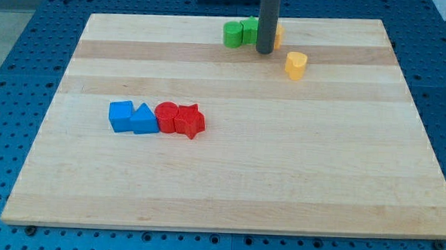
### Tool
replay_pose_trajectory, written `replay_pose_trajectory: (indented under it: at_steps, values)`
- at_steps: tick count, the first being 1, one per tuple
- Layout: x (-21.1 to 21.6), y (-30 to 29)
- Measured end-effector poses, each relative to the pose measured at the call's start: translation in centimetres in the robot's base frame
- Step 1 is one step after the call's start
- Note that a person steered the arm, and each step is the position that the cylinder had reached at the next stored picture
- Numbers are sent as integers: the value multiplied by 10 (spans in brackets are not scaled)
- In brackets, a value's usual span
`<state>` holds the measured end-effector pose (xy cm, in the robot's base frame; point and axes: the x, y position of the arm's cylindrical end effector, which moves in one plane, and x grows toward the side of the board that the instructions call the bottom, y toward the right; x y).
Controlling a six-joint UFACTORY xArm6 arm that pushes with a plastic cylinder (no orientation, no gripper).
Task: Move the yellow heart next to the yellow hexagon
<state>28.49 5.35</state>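
The yellow heart (296,65) lies on the wooden board near the view's top, right of centre. The yellow hexagon (278,35) is mostly hidden behind my rod; only a sliver shows at the rod's right edge, up and left of the heart. My tip (264,51) rests on the board just left of the heart and just right of the green blocks. A small gap separates the heart from the rod and from the hexagon.
Two green blocks (240,32) sit side by side at the view's top, touching the rod's left side. A row at the left middle holds a blue cube (121,115), a blue triangle (144,119), a red cylinder (166,116) and a red star (190,121).
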Motion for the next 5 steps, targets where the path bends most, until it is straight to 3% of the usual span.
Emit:
replay_pose_trajectory:
  at_steps: [1,2,3,5]
  values:
    - [70,-32]
    - [83,-37]
    - [141,19]
    - [154,50]
